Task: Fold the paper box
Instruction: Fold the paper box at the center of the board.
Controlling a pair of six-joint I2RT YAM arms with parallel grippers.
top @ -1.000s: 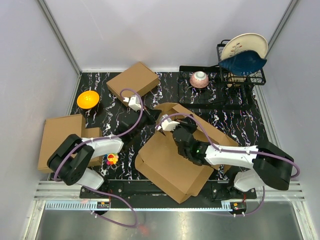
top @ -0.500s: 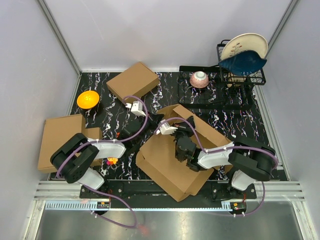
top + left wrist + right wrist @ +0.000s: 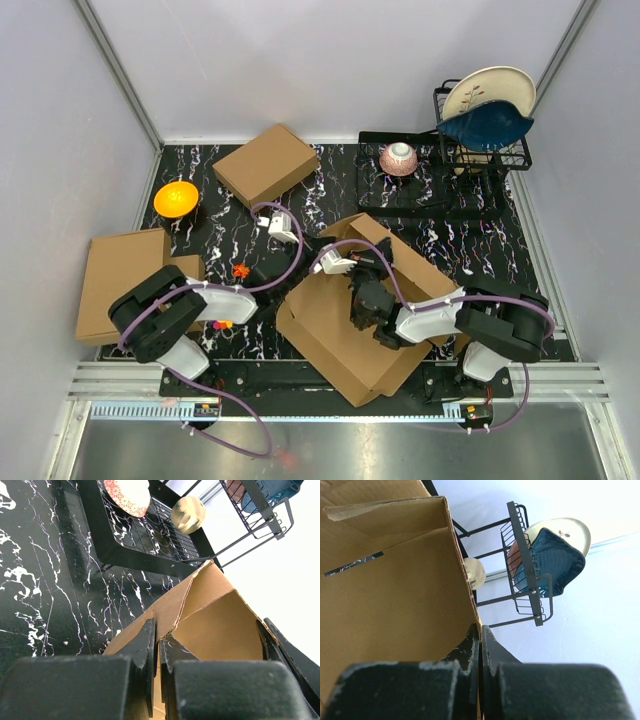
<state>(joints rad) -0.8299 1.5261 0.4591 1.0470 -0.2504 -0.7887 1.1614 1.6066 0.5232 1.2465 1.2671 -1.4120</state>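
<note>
1. Top external view: the paper box (image 3: 340,335) lies on the black marbled table (image 3: 200,235), in the middle and toward the near edge. It sits skewed to the table's sides. It is partly folded, with walls standing up along its far side and a broad flat panel nearer the arm bases.
2. Both arms reach in over the box, one from each side, and their wrists end close together at its far-left raised part.
3. Left wrist view: the left gripper (image 3: 158,632) has its fingers drawn almost together. They pinch a thin raised cardboard edge of the box, just where a flap meets a wall at a corner.
4. Right wrist view: the right gripper (image 3: 479,629) is likewise nearly closed. The top edge of an upright box wall is clamped between its fingers, and a narrow cut slit shows in that wall.
5. A smaller cardboard box (image 3: 265,163) lies at the far left-centre, well apart from the paper box.
6. A flat cardboard slab (image 3: 120,275) sits at the left edge, with an orange bowl (image 3: 176,198) beyond it.
7. A wire dish rack (image 3: 518,155) at the far right holds a blue plate (image 3: 485,125) and a cream plate (image 3: 495,88). A patterned cup (image 3: 398,158) stands just left of it.
</note>
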